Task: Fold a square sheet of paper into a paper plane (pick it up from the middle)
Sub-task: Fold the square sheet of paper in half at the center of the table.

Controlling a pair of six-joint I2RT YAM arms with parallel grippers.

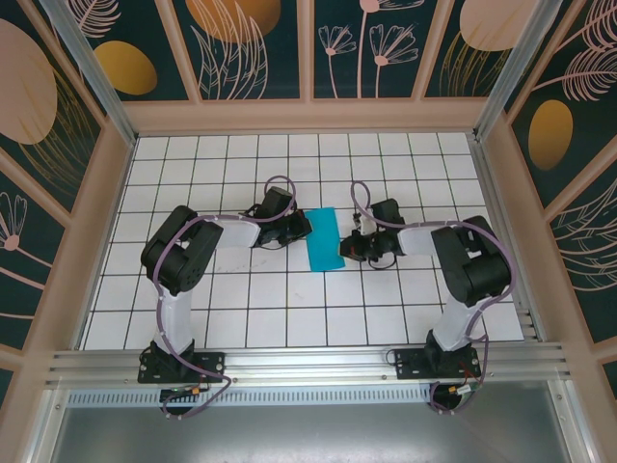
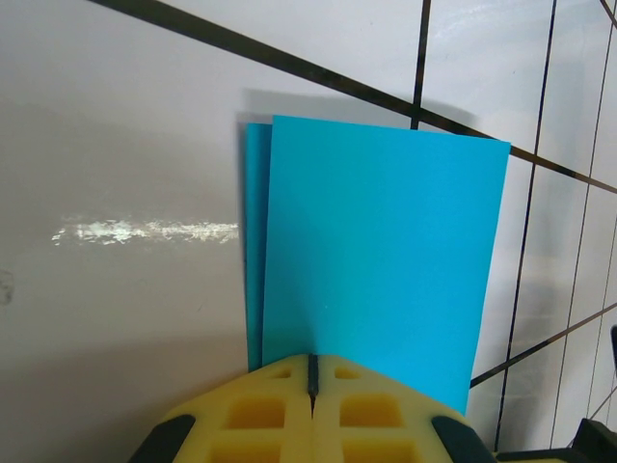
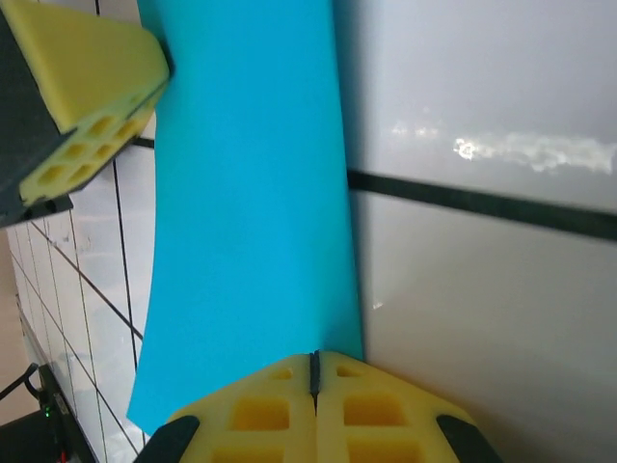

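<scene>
Bright, even overhead light is flooding the top view, and the arms are casting only faint, soft shadows on the white table (image 1: 289, 299). In both wrist views a white glare streak is smearing across the glossy surface. The square sheet of paper (image 2: 386, 260) is throwing a thin dark shadow along its edges. Paper edges are staying crisp. The enclosure posts are leaning outward at the top view's edges.
</scene>
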